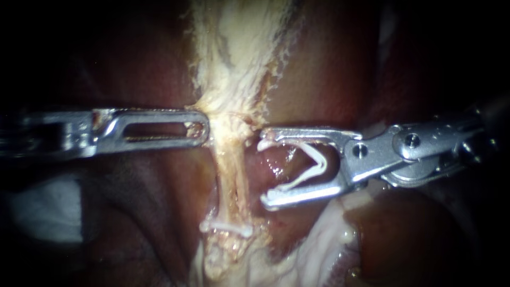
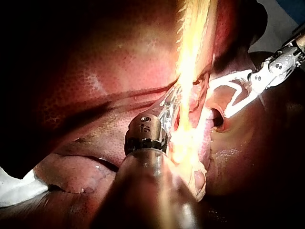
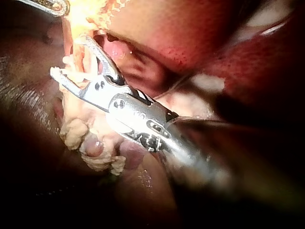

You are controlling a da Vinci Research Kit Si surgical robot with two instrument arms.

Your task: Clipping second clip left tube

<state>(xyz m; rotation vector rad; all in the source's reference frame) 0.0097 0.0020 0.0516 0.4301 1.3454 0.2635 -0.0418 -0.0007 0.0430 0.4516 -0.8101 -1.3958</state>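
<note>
**Second clip loaded, not yet around tube**

Pale yellow fibrous tube [image 1: 229, 159] running vertically mid-view over dark red liver [image 1: 319, 79]. Small white closed clip [image 1: 227, 227] already across it low down.

Right instrument [image 1: 264, 170]: tool spread wide, jaws carrying open white V-shaped clip [image 1: 320, 163], tips just beside tube, not around it.

Left instrument [image 1: 205, 129]: slotted steel tool closed, apparently pinching tube edge higher up.

Risks:
- Firing short gives only a partial bite.
- Hard left pull could tear tube.
- Drifting low could stack clips.

Count: one tube seen, two clips, two instruments.

Bench hidden; white cloth [image 2: 16, 190] pokes out beside liver [image 2: 109, 62] edge, touching tissue.
</note>
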